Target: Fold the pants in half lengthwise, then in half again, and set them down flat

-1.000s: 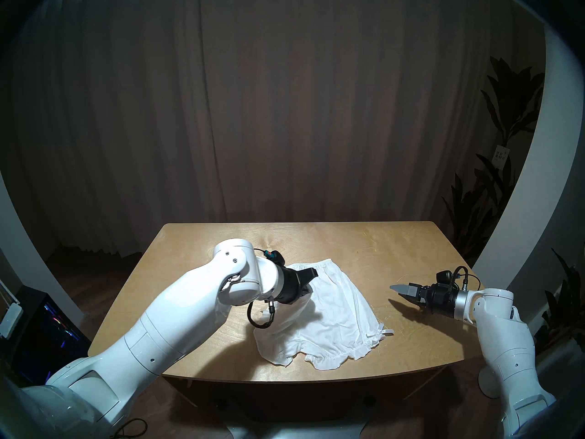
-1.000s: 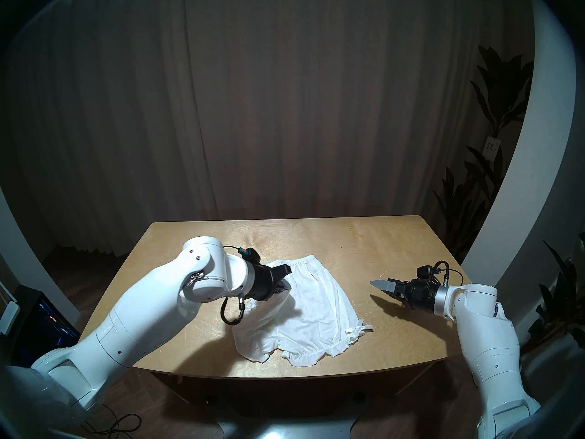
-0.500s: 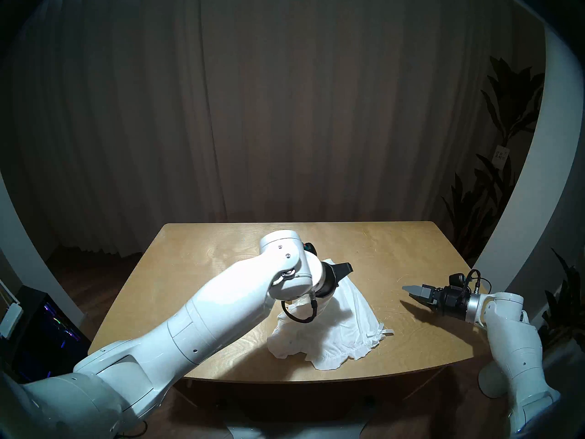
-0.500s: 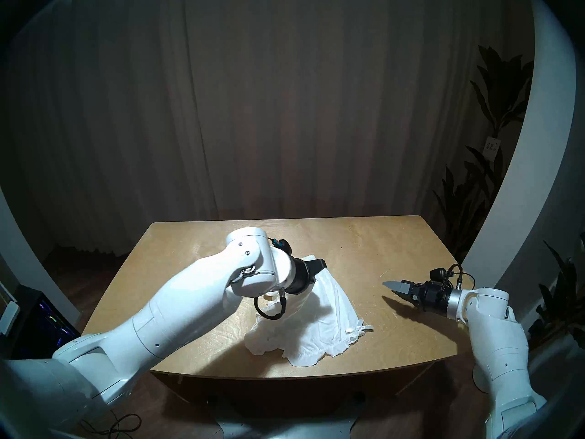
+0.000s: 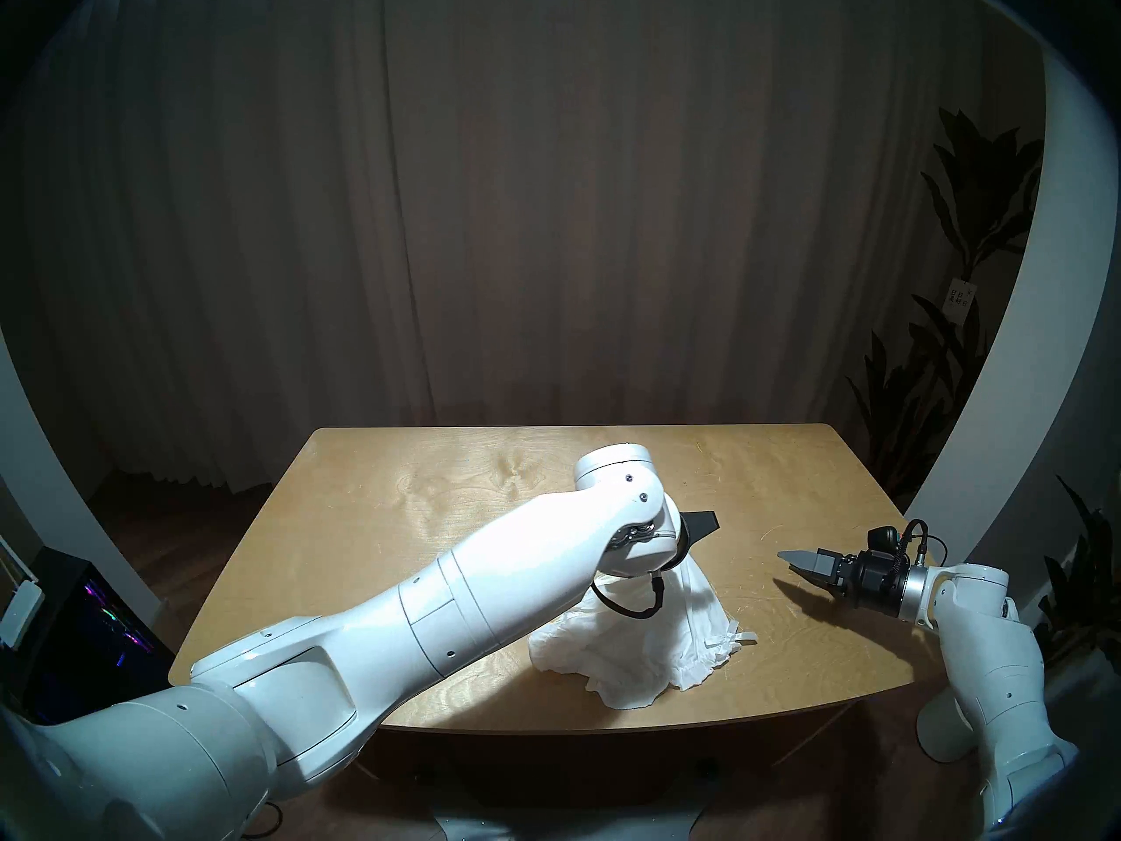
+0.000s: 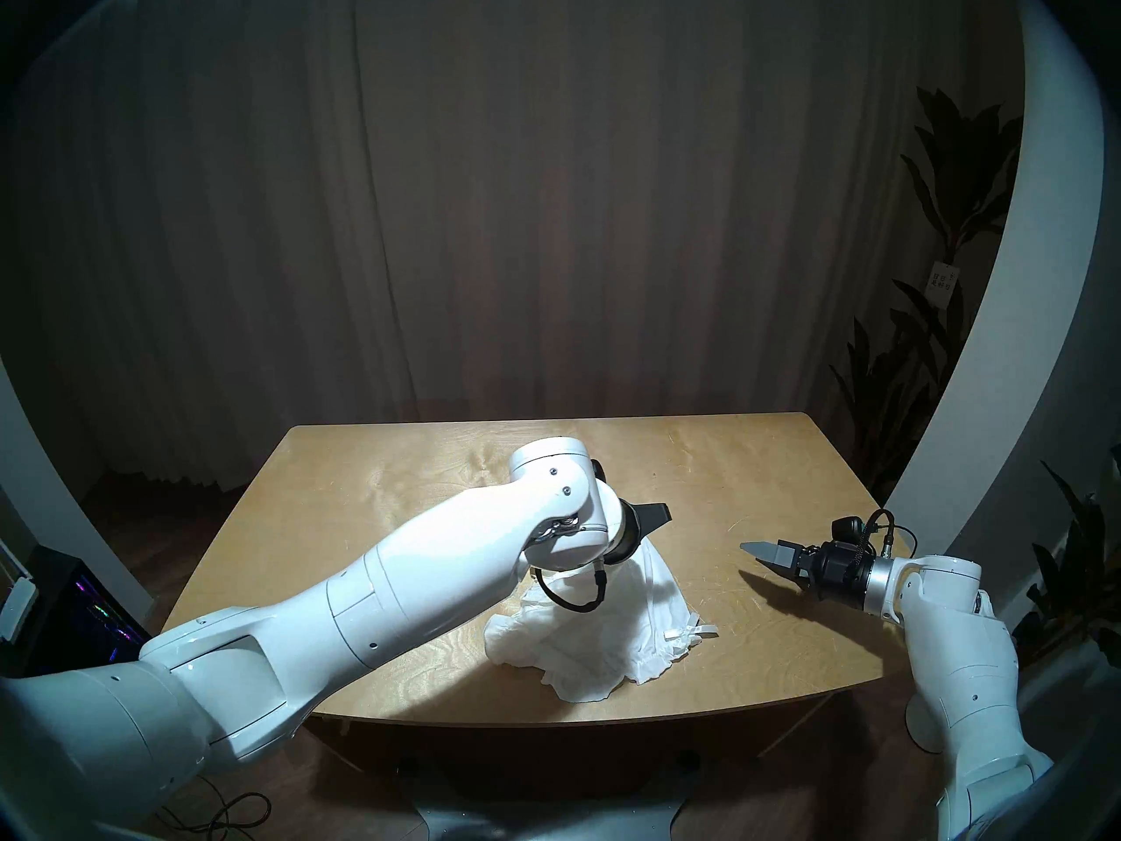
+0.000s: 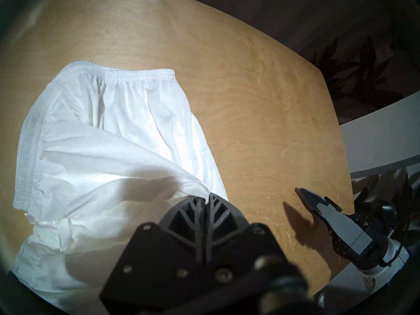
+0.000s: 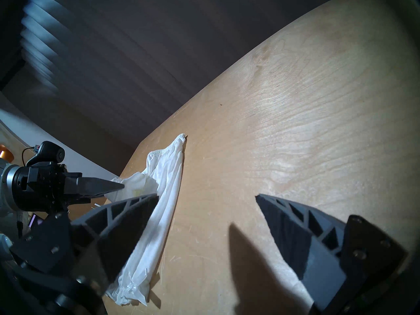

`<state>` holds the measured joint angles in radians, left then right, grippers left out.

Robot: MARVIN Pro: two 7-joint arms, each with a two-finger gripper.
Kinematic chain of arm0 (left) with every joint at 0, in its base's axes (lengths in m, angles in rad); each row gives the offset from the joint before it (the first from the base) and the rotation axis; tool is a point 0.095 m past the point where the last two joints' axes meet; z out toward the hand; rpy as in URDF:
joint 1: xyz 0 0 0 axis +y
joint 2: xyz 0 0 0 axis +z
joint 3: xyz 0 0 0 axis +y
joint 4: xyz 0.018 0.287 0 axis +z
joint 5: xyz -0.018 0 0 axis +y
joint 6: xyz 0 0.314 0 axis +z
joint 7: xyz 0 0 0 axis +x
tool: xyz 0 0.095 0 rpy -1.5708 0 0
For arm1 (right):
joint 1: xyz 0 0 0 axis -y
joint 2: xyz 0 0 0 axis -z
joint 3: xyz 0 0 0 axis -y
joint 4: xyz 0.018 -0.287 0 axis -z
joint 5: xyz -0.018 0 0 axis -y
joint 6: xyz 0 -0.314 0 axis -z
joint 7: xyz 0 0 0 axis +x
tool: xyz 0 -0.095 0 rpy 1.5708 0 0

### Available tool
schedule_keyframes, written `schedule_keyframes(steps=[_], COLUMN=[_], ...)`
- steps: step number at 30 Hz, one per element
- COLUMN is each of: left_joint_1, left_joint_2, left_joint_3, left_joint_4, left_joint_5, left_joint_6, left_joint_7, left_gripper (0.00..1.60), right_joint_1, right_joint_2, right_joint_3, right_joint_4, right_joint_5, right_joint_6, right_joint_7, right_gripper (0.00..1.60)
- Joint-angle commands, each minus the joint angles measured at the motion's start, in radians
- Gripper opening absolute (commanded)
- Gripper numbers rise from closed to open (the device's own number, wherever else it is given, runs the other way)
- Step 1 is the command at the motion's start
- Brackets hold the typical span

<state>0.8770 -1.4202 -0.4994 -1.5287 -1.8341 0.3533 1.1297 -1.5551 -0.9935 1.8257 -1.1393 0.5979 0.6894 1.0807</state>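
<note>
Both arms wear glossy white rounded shells dotted with small dark screws, ending over the table in silver collars, black wrist housings with looping black cables, and dark grey fingers with triangular ribbed cut-outs.

Wooden table, pale plywood top, rounded corners, faint scratches toward the right side. One small dark speck on the far right part. Lying on it: white pants, right of centre toward the near edge, bunched and partly lifted off the surface at one point; waistband flat on the wood, ruffled hem with ribbon tie resting on it.
</note>
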Motion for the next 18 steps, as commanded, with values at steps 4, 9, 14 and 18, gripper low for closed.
schedule_keyframes(steps=[4,9,14,18], left_joint_1=[-0.134,-0.173,-0.197,-0.201], left_joint_2=[-0.139,-0.209,-0.257,-0.288], left_joint_3=[0.064,0.095,0.112,0.105], left_joint_4=[0.143,0.235,0.305,0.365], left_joint_5=[0.030,0.023,0.009,-0.025], left_joint_6=[-0.044,-0.069,-0.088,-0.108], left_joint_7=[-0.002,0.002,-0.005,-0.036], left_gripper=[1.06,1.60,1.60,1.60], right_joint_1=[-0.002,0.005,0.003,-0.010], right_joint_2=[-0.013,-0.015,-0.020,-0.021], right_joint_3=[-0.004,-0.006,-0.007,-0.002], right_joint_4=[0.023,0.025,0.026,0.024], right_joint_5=[-0.010,-0.013,-0.016,-0.017], right_joint_6=[-0.033,-0.052,-0.073,-0.091], right_joint_7=[-0.017,-0.021,-0.024,-0.025], right_gripper=[1.60,1.60,1.60,1.60])
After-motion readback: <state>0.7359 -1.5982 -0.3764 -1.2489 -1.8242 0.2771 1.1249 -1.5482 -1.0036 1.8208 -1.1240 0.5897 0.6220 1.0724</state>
